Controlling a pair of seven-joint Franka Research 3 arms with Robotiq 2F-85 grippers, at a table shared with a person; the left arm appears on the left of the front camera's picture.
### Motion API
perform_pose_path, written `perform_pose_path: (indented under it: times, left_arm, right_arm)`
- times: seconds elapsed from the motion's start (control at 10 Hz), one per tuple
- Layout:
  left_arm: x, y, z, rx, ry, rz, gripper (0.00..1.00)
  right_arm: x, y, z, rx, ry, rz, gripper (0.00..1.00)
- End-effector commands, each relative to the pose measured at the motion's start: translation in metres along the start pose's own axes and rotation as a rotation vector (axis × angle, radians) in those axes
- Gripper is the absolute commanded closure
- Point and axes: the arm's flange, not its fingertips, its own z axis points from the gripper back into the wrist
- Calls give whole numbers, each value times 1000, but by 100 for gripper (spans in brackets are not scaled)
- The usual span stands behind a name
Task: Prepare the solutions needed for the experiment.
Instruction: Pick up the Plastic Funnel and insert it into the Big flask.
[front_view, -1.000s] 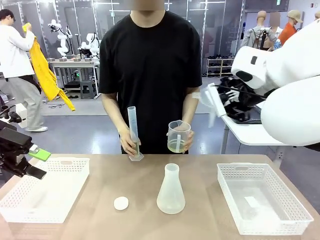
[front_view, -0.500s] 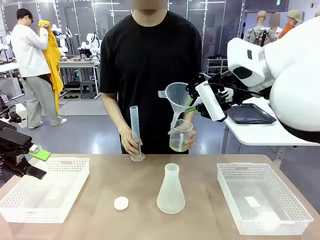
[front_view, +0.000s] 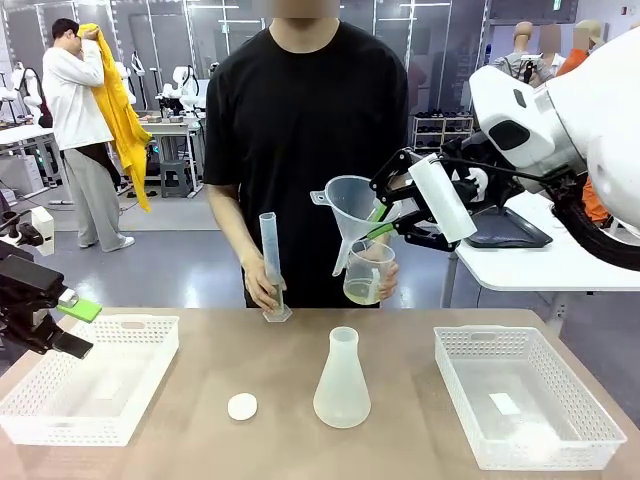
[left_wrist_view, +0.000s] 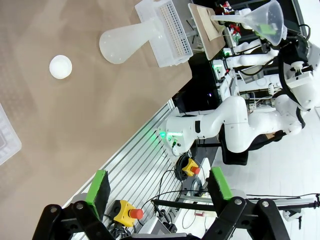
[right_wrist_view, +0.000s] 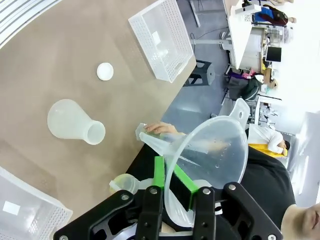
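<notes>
R tool (front_view: 379, 224) is clamped on the cone wall of a clear funnel (front_view: 352, 198), held high, right of ctr in the front view, stem slanting down-left. The wrist view agrees: green pads (right_wrist_view: 159, 172) pinch the funnel. L tool (front_view: 77, 326) sits at the left edge, jaws wide apart, nothing in them.

The flask (front_view: 342, 384) stands upright mid-counter (front_view: 200, 360), lower ctr of frame. Neck up, long axis vertical, mouth uncapped. It looks empty, tho that's hard to tell thru the whitish wall. The pale yellow liquid (front_view: 357, 292) is in the jug (front_view: 362, 262) in the person's hand (front_view: 385, 282), just behind the funnel stem.

Key relation: the flask mouth lies almost straight below the funnel tip in frame, prob. nearer the camera. R arm is far nearer than L. Likely next: bring the stem plumb, then lower it into the measuring cylinder the person holds.
</notes>
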Motion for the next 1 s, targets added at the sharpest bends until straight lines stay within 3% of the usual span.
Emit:
perform_pose_path:
  times: [0.0, 0.2, 0.3, 0.9]
  left_arm:
    - [3, -1, -1, -27, -11, -20, 0]
    - [3, -1, -1, -27, -11, -20, 0]
    - [3, -1, -1, -27, -11, -20, 0]
    - [3, -1, -1, -27, -11, -20, 0]
  right_arm:
    - [-2, -2, -3, -20, 20, 8, 100]
    - [-2, -2, -3, -20, 20, 8, 100]
    - [0, -1, 1, -4, 16, -5, 94]
    - [-17, 31, -44, 95, -1, -45, 94]
